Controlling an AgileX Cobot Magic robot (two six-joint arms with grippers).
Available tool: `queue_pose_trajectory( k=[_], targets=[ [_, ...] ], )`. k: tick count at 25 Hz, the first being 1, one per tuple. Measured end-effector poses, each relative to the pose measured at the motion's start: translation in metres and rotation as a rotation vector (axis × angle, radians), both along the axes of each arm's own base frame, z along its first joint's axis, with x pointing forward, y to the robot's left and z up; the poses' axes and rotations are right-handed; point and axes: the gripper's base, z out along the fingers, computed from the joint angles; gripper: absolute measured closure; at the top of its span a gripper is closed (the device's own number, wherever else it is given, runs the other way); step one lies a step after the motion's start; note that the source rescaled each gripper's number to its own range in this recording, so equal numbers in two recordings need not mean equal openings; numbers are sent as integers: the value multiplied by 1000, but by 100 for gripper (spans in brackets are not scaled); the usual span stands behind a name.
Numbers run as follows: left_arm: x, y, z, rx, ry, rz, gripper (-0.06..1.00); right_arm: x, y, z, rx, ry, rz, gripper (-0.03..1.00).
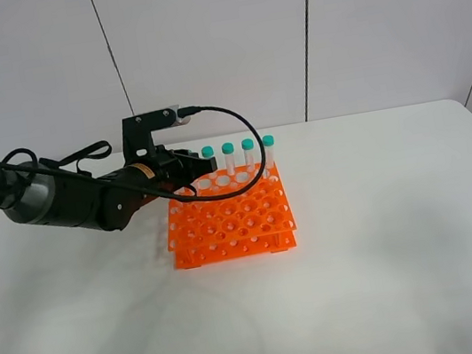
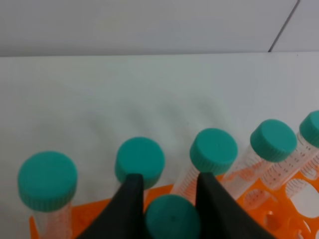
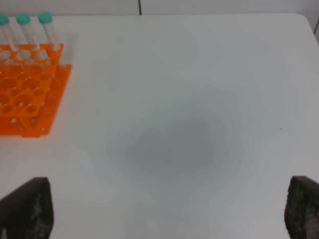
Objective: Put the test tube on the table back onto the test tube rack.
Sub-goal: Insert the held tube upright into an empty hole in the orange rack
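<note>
High overview, wrist views (left close, right far), test tube rack point(image 1: 227, 232) throughout

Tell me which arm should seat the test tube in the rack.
Left. Its jaws grip the test tube right above the test tube rack's back rows, while the right arm's jaws hang open over the table, well off the rack.

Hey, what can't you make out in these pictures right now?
- High view: the left gripper hides the held tube and whether it sits in the rack.
- Left wrist view: the jaws and the bottom edge cut off that tube below its cap.
</note>
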Motion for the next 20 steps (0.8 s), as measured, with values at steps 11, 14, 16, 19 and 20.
queue_pose_trajectory(
  k=[11, 14, 16, 19, 20],
  targets=[
    [-2, 15, -6, -27, -13, 41, 94, 0, 0, 0, 1, 0, 1, -3],
    [-4, 16, -7, -27, -17, 40, 94, 0, 0, 0, 1, 0, 1, -3],
    [-4, 16, -7, -27, -18, 39, 94, 0, 0, 0, 1, 0, 1, -3],
    [-4, 16, -7, -21, -21, 31, 94, 0, 0, 0, 1, 0, 1, -3],
    [-5, 15, -7, -16, -22, 25, 94, 0, 0, 0, 1, 0, 1, -3]
  ],
)
